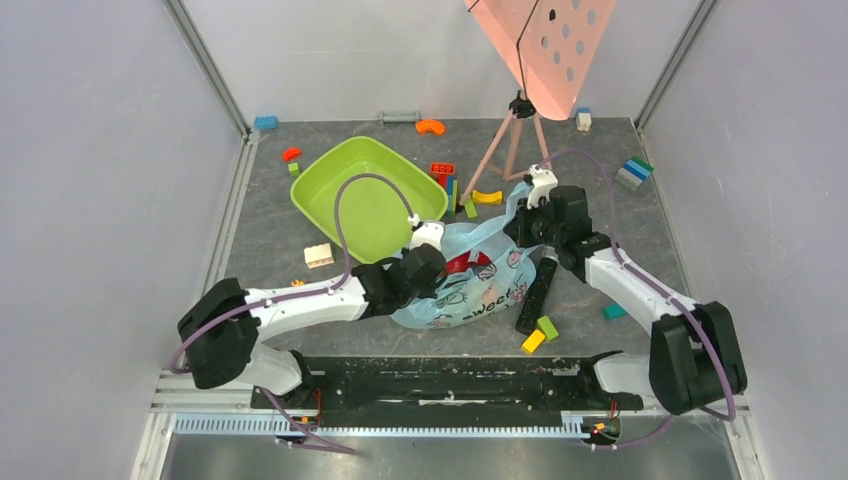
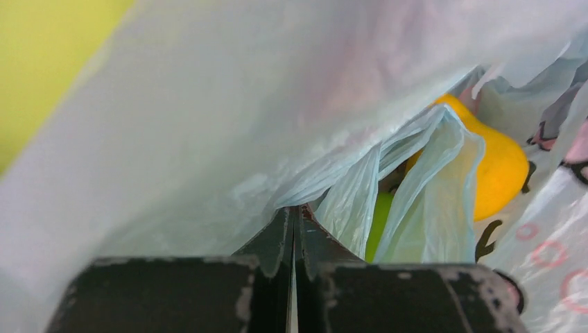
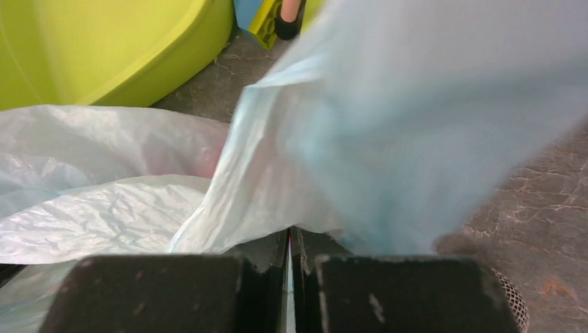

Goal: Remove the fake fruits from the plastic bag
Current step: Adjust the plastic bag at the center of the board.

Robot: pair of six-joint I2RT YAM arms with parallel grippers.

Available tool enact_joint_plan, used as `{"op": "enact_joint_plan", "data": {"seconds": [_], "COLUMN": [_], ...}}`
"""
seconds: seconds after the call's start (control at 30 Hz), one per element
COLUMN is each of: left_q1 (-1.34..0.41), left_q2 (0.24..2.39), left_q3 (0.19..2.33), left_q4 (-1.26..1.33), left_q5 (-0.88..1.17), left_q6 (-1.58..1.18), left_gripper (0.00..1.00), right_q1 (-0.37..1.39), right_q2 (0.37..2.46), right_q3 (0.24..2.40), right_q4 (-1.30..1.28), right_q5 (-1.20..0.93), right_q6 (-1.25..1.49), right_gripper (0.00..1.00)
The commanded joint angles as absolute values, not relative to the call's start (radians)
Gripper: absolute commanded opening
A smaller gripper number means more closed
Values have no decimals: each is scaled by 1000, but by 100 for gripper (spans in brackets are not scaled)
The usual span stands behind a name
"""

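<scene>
Opening step in hand: left gripper [image 2: 292,216] and right gripper [image 3: 290,237] each clamp plastic bag [image 1: 480,288] film, midway along the table [image 1: 280,240] near edge. With fake fruits [image 2: 496,166] inside, next spread the mouth gently.

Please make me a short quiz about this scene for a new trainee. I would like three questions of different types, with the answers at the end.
1. True or false: the left gripper and the right gripper are both shut on film of the plastic bag.
2. In the left wrist view, which shows most clearly inside the bag?
A. yellow fruit
B. purple fruit
C. blue block
3. In a few words: what large container lies next to the bag in the top view?

Key
1. True.
2. A.
3. The lime-green tub.
</scene>
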State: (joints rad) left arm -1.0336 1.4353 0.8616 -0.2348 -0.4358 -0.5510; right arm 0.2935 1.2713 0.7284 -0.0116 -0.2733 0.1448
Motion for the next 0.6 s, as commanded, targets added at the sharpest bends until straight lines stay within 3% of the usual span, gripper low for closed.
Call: {"op": "enact_joint_plan", "data": {"seconds": [0.0,0.57], "left_q1": [-1031,-1031], "left_q2": [1348,1127], "left_q3": [765,464], "left_q4": [-133,-85], "left_q5": [-415,-438], "left_q6": [-583,-632], "left_gripper": [2,2], "right_q1": [273,151], "right_q2": [1333,1441], "right_q3": [721,705], "right_q4": [83,129], "right_q5": [-278,-221], "right_q6": [149,155], "right_gripper": [0,0]}}
